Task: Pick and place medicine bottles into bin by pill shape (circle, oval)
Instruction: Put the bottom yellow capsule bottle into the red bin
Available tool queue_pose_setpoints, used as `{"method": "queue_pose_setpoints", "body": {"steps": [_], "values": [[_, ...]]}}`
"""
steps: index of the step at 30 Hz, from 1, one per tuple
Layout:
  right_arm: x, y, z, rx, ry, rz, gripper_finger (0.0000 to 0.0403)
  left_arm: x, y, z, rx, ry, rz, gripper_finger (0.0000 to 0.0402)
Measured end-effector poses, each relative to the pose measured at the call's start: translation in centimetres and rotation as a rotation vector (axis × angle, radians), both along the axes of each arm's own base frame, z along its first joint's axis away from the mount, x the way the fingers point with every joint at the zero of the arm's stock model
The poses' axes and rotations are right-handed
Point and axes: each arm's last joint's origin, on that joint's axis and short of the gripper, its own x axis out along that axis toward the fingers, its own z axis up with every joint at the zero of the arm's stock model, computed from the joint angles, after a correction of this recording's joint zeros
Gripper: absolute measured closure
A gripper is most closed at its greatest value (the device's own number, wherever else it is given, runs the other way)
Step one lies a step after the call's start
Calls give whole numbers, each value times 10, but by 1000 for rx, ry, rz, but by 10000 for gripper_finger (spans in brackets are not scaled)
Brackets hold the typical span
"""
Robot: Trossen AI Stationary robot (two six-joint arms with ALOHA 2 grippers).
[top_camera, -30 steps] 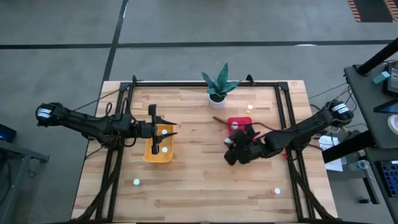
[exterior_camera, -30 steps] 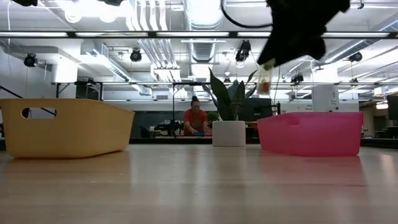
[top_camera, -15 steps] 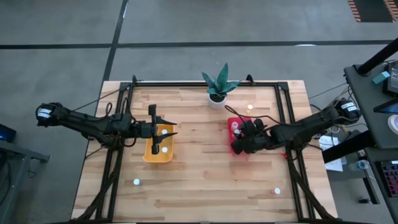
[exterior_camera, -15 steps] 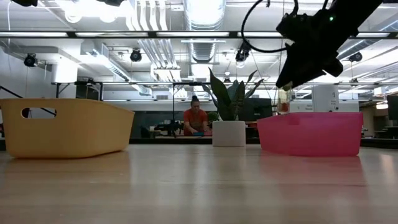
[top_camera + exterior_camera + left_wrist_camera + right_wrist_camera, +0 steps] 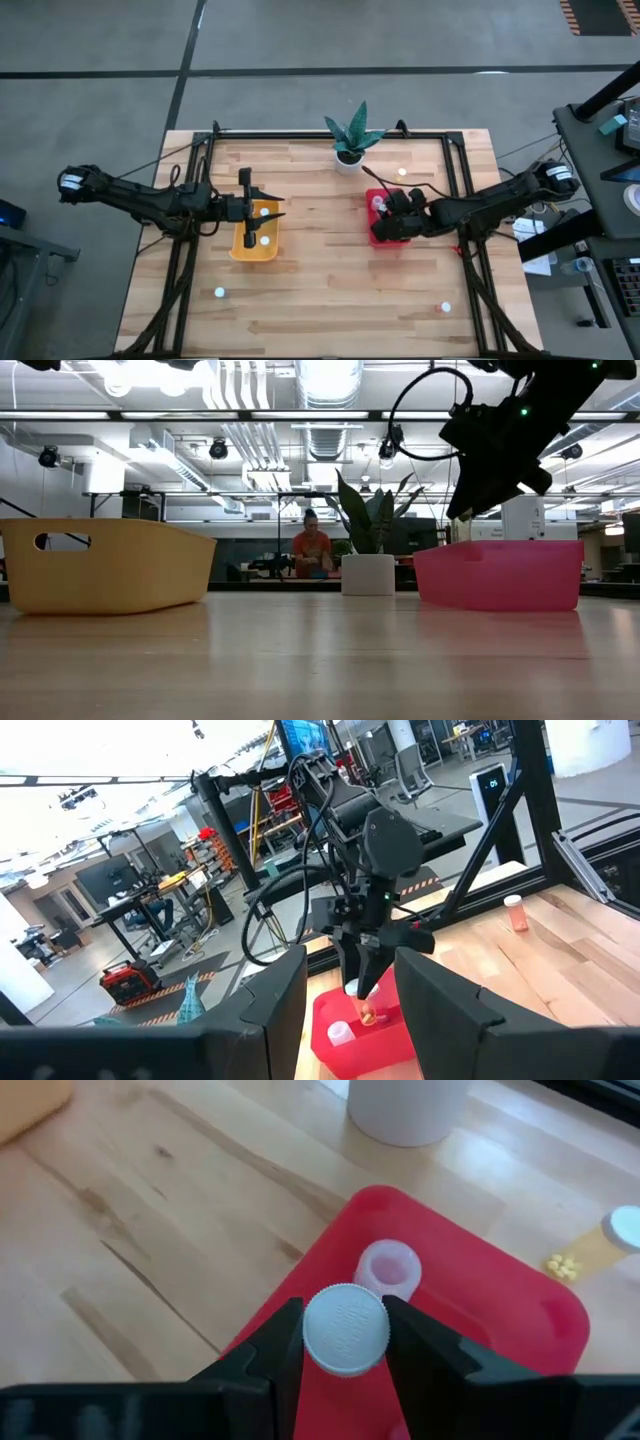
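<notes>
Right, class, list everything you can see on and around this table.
bins: two, yellow under the left arm, red under the right arm
bottles: seven seen, white-capped; three loose on the table, two in yellow bin, one in red bin, one held
plant: one, green, white pot, table's far edge
person: one, red top, room behind
left gripper: open, above yellow bin
right gripper: shut on a bottle, above red bin
</notes>
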Motion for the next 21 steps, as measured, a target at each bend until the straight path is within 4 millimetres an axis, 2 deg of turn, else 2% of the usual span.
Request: {"method": "queue_pose_setpoints", "body": {"steps": [14, 21], "values": [[10, 4, -30, 39, 114, -6, 281, 0, 0, 0, 0, -1, 3, 264], [11, 4, -33, 55, 125, -7, 279, 0, 0, 0, -1, -2, 4, 264]]}}
